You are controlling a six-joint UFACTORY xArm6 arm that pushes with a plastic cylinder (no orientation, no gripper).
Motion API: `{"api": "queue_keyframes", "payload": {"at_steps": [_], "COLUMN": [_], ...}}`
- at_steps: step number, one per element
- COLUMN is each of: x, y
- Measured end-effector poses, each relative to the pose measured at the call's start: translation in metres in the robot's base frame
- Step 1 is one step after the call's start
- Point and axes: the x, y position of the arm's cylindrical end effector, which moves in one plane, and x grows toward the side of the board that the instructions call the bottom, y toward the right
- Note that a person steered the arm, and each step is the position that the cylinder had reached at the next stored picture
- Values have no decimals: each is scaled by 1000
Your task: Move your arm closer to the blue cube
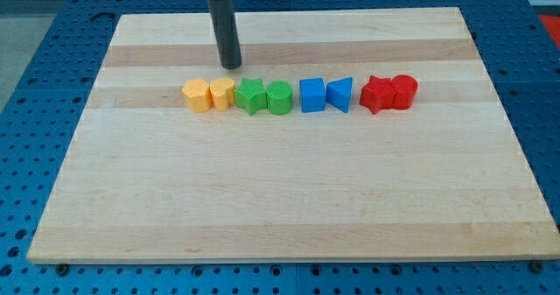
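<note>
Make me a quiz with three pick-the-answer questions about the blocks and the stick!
1. Where is my tip?
A. Above the yellow blocks, toward the view's top
B. Right of the red blocks
C. Below the blue cube

2. How many blocks are on the board?
A. Six
B. Eight
C. Ten

3. Is my tip touching the blue cube?
A. Yes, pressing on it
B. No, it is apart, off to the view's left
C. It sits on top of it

Answers: 1 A, the tip ends just above the right yellow block. 2 B, two each of yellow, green, blue, red. 3 B, the green blocks lie between.
</note>
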Motion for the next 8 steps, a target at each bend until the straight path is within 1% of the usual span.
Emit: {"api": "queue_keyframes", "payload": {"at_steps": [2,5,6,8], "x": [0,3,12,25], "y": [52,63,64,95]}}
